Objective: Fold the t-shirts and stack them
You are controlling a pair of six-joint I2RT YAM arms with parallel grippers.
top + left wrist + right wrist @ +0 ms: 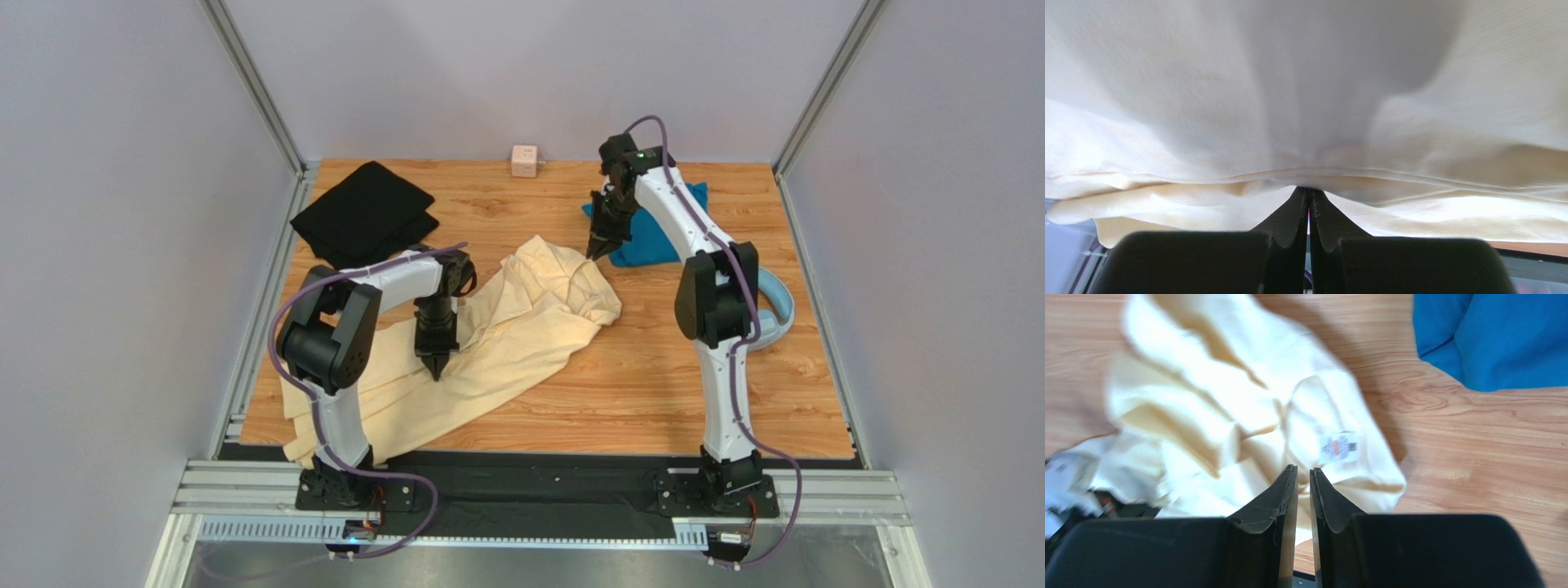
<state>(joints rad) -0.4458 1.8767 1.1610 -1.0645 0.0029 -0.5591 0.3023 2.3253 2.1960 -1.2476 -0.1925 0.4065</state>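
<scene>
Top view: we are counting three t-shirts, one of each colour. The cream shirt is lying crumpled and unfolded across the middle of the desk. The black shirt is sitting beyond the cream shirt's left side, looking roughly folded. The teal shirt is lying just past its far right corner. Nothing is stacked, so we are judging the task barely begun. One pink cube is sitting beyond the cream shirt, and one pair of headphones to its right. The left end effector is pointing down onto the cream shirt, and the right end effector is hovering over its far corner.

Left wrist: the end effector is showing almost no gap, tips against a cream fold. We cannot tell whether it is pinching cloth.

Right wrist: the end effector is narrowly parted, holding nothing, above the collar label.
</scene>
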